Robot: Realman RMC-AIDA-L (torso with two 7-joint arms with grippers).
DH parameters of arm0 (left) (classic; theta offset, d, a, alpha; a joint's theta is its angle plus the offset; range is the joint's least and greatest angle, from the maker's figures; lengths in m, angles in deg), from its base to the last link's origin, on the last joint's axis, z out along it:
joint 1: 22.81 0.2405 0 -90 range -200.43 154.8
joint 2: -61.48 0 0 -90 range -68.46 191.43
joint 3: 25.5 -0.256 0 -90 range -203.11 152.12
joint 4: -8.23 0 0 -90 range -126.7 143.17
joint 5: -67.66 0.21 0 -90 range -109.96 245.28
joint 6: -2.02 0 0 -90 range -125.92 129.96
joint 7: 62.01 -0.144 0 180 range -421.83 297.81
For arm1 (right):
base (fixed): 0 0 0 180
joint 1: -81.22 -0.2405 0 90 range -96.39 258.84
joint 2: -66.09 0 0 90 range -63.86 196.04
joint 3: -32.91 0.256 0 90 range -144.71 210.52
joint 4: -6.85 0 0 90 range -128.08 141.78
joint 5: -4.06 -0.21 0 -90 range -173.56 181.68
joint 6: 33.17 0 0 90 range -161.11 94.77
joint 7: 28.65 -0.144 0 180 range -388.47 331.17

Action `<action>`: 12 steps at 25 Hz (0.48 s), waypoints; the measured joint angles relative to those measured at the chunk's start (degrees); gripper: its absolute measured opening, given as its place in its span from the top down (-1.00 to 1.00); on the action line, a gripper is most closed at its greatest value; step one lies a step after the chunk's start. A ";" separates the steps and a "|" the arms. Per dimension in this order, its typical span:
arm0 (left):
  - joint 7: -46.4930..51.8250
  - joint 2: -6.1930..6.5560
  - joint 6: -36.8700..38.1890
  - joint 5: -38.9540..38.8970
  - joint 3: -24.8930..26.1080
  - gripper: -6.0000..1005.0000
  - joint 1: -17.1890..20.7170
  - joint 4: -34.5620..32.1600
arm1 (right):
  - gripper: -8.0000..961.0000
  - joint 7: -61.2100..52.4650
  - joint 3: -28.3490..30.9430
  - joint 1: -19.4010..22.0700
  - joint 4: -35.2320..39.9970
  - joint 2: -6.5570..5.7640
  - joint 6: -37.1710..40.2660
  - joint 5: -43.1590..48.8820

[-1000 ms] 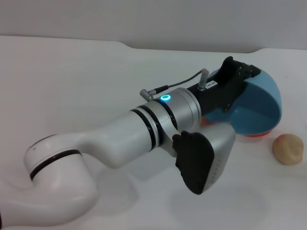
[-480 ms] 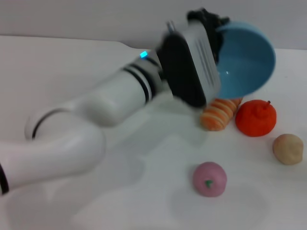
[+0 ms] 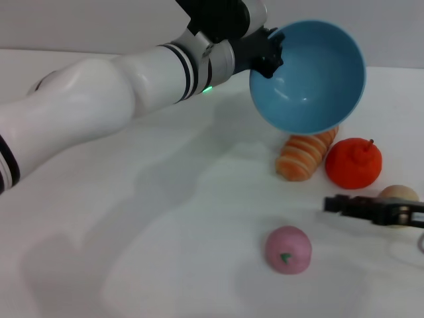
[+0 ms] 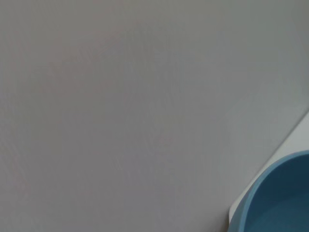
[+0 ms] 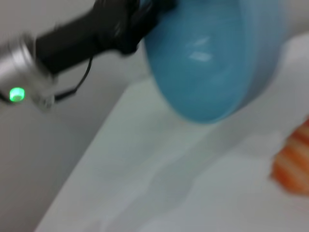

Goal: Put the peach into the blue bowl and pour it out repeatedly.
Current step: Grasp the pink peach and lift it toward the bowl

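The left pincer (image 3: pixel 268 50) is clamped on the rim of the blue bowl (image 3: pixel 308 76), holding it in the air, tipped so that its empty inside faces the camera, at about one o'clock in the head view. The peach (image 3: pixel 288 249) lies loose on the white table (image 3: pixel 132 218) at about five o'clock, well apart from the bowl and below it, its green stem mark facing forward. Judging by the empty, tilted bowl and the peach on the table, a pour looks done; what is left is to set the bowl upright, pick the peach up and drop it in for the next round. The right pincer (image 3: pixel 334 204) reaches in from about four o'clock, near the peach on its right side but not touching it; I cannot tell whether its tips are apart or together. Behind it sit a beige lumpy ball (image 3: pixel 397 193), an orange-red round fruit (image 3: pixel 354 163) and an orange-and-cream striped toy (image 3: pixel 305 156), the last lying just under the raised bowl.
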 joint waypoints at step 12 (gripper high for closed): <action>1.46 -0.06 0.38 -0.44 -0.31 0.99 1.47 0.19 | -0.14 -6.92 -14.77 -10.00 -10.04 0.33 -11.78 3.72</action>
